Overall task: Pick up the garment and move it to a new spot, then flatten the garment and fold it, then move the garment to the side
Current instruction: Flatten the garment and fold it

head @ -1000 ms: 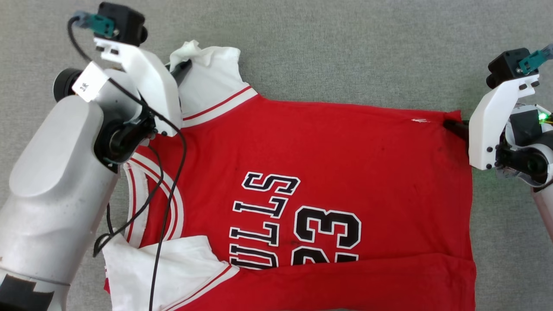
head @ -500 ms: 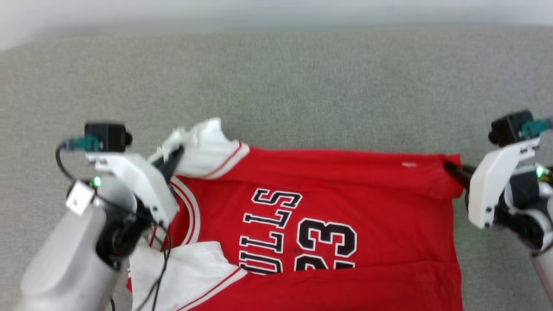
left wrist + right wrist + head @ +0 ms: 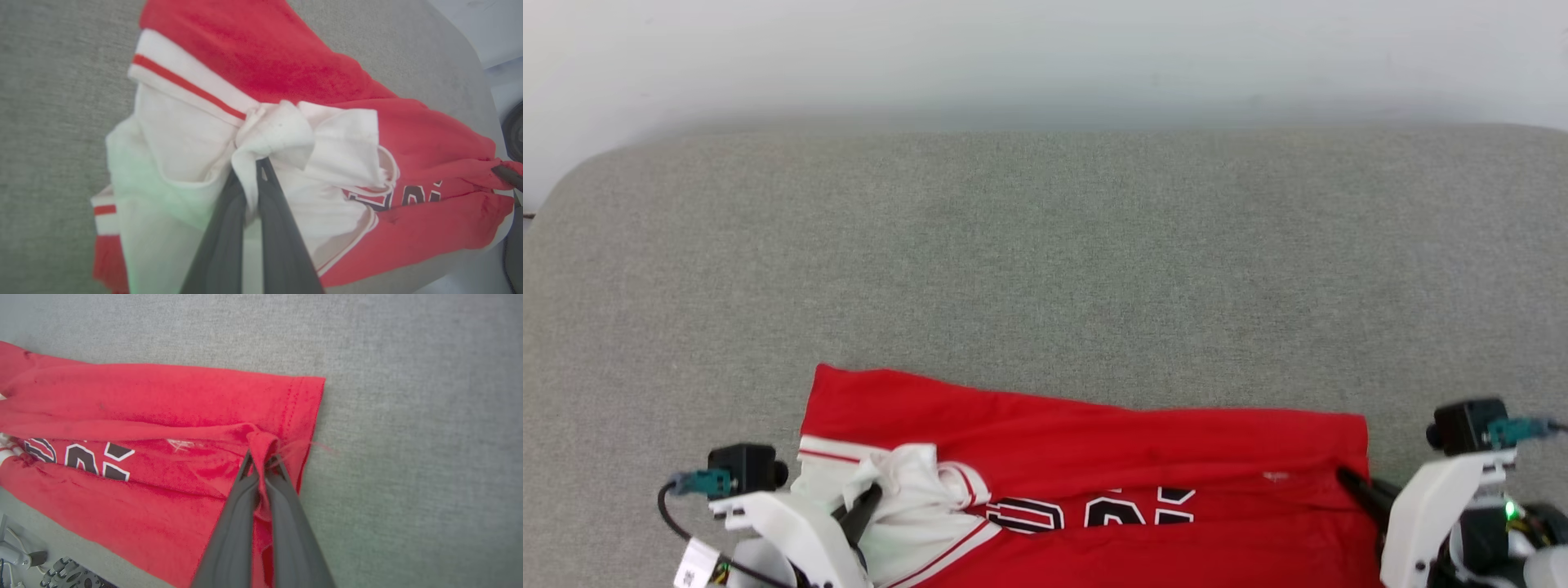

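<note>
Left gripper (image 3: 254, 171) is clamped on the bunched white sleeve, and right gripper (image 3: 263, 461) on the red hem corner. Between the 2, the garment (image 3: 1094, 433) lies in long red folds, its black lettering half hidden, near the grey surface's (image 3: 1045, 245) front edge.

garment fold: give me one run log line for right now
garment: part-folded on grey surface | left claw: shut on white sleeve | right claw: shut on red hem corner
</note>
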